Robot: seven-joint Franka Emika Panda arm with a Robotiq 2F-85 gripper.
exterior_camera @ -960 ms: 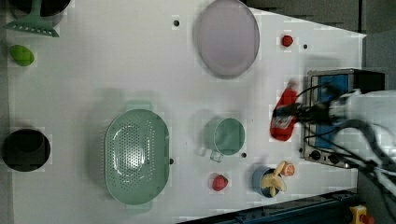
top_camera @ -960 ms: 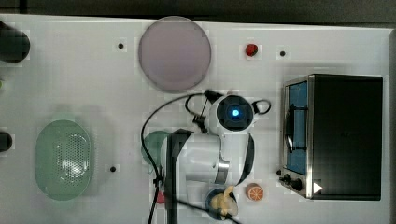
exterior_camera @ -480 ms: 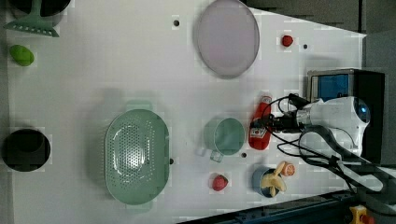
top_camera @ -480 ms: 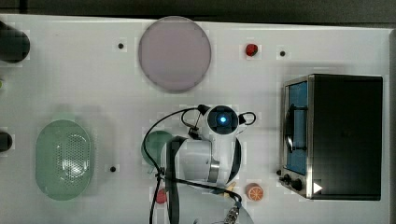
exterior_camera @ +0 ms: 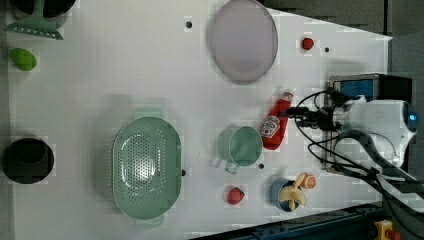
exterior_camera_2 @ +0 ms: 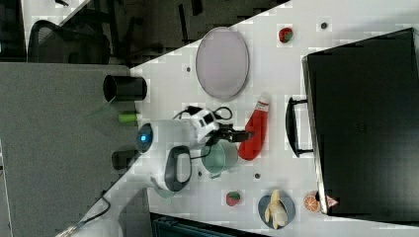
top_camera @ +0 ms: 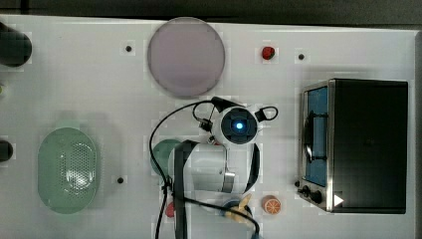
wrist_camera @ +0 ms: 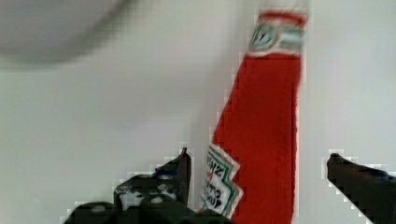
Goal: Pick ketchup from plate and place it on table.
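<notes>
In the left view, going from its left to its right: a mint-green perforated oval basket sits on the big white flat desk, then a small teal-green bowl, and just beside that bowl's right edge lies the red plastic ketchup bottle, flat on the desk with its white cap pointing toward the large pale lilac round plate. The bottle is off the plate, with a strip of bare desk between cap and rim. Below the bowl a strawberry and a blue dish of fruit stand near the desk's lower edge (a small red berry sits apart, to the right of the plate).

Right of the bottle comes the black gripper on its white arm, in front of a steel-and-black oven.

In the wrist view the jaws stand released: 2 dark fingers spread either side of the bottle's body, one close to the label, the other with white desk showing between it and the red plastic.

In the right view the bottle lies between the bowl and the oven's handle.
</notes>
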